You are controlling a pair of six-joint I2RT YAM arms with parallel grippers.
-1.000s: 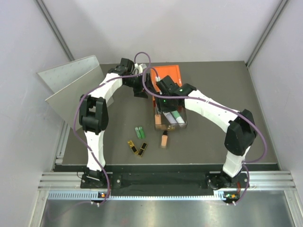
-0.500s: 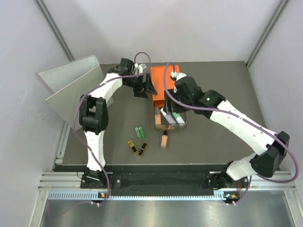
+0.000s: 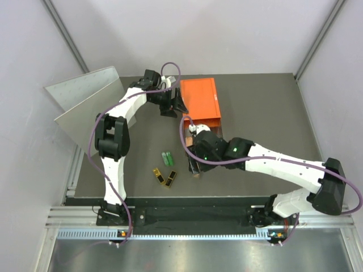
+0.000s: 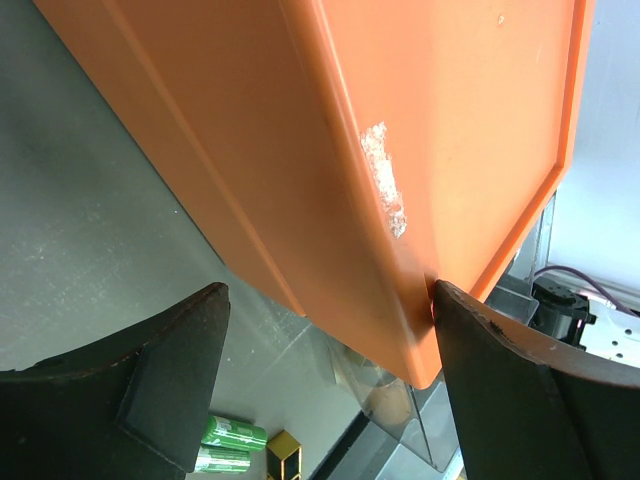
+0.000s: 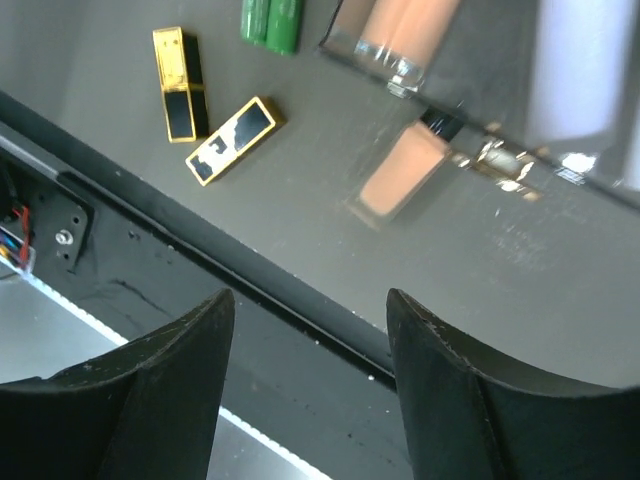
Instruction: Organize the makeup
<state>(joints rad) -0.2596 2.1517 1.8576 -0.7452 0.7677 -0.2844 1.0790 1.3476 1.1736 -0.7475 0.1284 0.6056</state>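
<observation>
Left arm reaches far forward, left gripper (image 4: 330, 292) fingers wide apart, straddling a corner of the orange box (image 4: 420, 120), one finger touching it. Right arm stretches low across the table (image 5: 560, 260). Right gripper (image 5: 310, 310) fingers are apart and empty, above the peach bottle (image 5: 400, 175), which lies beside the clear drawer (image 5: 360, 55). Green tubes (image 5: 272, 20) and black-gold cases (image 5: 232, 140) lie nearby.

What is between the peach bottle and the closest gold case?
Nothing: the right wrist view shows only bare table between the peach bottle and that gold case.
</observation>
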